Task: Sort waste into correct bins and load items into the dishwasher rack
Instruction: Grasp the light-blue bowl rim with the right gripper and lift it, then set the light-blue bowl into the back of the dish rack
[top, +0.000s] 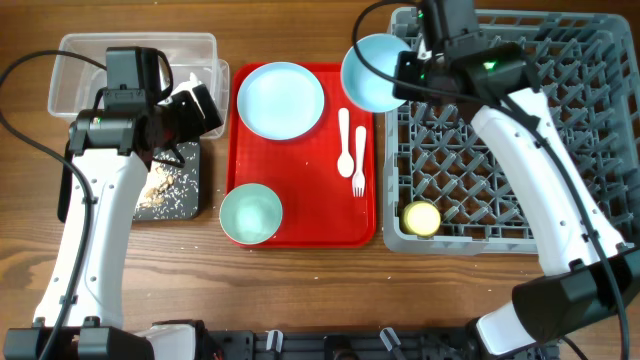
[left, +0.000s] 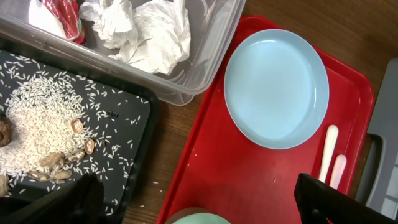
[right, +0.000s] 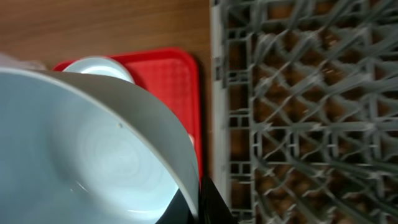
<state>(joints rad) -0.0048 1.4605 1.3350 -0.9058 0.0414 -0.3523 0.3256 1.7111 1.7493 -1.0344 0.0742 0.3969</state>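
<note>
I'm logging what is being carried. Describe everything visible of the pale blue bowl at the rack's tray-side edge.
The pale blue bowl is round, smooth, faintly glossy, plastic-looking and empty, with its opening upward. The right gripper is shut on its thin rim. It hangs over the gap between a corner of the red tray and the dishwasher rack; nothing else visibly touches it.

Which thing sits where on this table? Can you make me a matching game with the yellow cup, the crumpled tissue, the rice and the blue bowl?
Things:
1. yellow cup
2. crumpled tissue
3. rice
4. blue bowl

Places:
A. in the clear tub
B. gripped at its rim by the right claw
C. in the grey rack
D. on the black tray

Pairs: 1-C, 2-A, 3-D, 4-B
</note>
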